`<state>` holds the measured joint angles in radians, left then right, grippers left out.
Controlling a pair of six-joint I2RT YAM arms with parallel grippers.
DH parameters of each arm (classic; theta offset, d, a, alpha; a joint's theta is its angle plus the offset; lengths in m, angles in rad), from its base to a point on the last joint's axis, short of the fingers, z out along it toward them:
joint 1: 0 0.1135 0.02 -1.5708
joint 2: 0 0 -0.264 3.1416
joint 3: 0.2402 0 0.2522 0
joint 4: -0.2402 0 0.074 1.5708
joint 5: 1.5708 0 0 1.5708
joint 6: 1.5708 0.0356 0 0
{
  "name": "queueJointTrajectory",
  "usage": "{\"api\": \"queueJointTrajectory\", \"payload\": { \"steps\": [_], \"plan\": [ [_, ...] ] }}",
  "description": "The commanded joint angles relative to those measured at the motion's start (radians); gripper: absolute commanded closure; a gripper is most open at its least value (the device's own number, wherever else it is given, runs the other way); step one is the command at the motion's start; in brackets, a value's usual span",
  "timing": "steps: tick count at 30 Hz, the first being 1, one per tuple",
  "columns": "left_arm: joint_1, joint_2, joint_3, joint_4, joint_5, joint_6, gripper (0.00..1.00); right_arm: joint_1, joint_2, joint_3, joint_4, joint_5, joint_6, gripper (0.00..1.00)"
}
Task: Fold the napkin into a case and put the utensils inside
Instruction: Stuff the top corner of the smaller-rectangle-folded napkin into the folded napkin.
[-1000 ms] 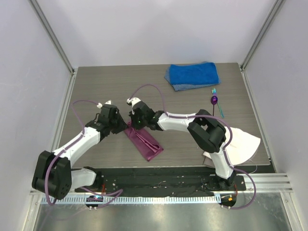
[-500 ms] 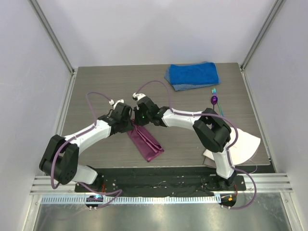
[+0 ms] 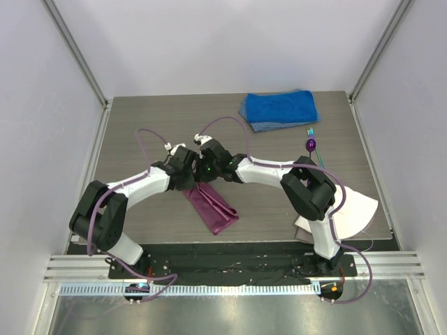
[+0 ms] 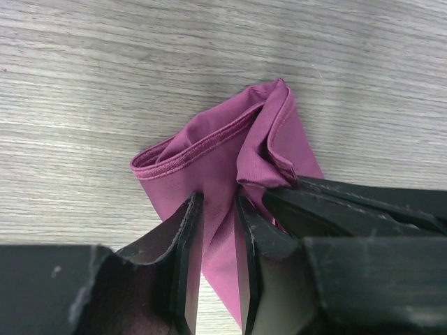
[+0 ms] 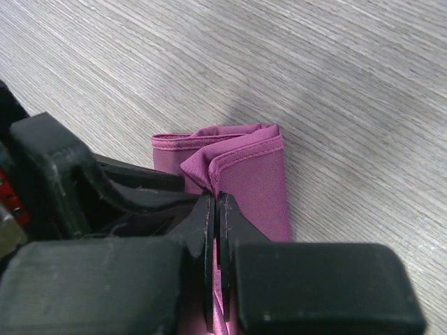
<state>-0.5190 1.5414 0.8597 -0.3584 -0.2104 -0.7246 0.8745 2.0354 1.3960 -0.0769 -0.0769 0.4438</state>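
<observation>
Our right gripper (image 5: 215,199) pinches the top layer at the end of the napkin (image 5: 255,178), we judge to open a pocket. Our left gripper (image 4: 215,204) straddles the neighbouring fold; whether it grips, we cannot tell. From above the napkin lies centre-frame, with the utensils (image 3: 311,145) at right.
</observation>
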Motion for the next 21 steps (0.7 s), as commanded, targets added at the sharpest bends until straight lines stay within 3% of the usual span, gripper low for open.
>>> {"api": "queueJointTrajectory", "payload": {
  "steps": [1,4,8,14,21],
  "plan": [
    [-0.006,0.009,0.038,-0.002,-0.044,0.011,0.73,-0.003,-0.066,-0.003,0.028,-0.011,0.007,0.99],
    [-0.006,0.023,0.044,-0.002,-0.041,0.011,0.77,-0.005,-0.063,-0.009,0.031,-0.014,0.01,0.99],
    [-0.006,0.02,0.039,-0.002,-0.03,0.008,0.9,-0.005,-0.064,-0.014,0.031,-0.015,0.012,0.99],
    [-0.006,-0.061,0.025,-0.008,-0.037,-0.007,1.0,-0.005,-0.066,-0.006,0.011,-0.024,0.015,0.99],
    [0.0,-0.099,0.001,0.015,-0.004,-0.038,1.0,-0.003,-0.073,-0.017,0.022,-0.087,0.082,0.99]
  ]
}}
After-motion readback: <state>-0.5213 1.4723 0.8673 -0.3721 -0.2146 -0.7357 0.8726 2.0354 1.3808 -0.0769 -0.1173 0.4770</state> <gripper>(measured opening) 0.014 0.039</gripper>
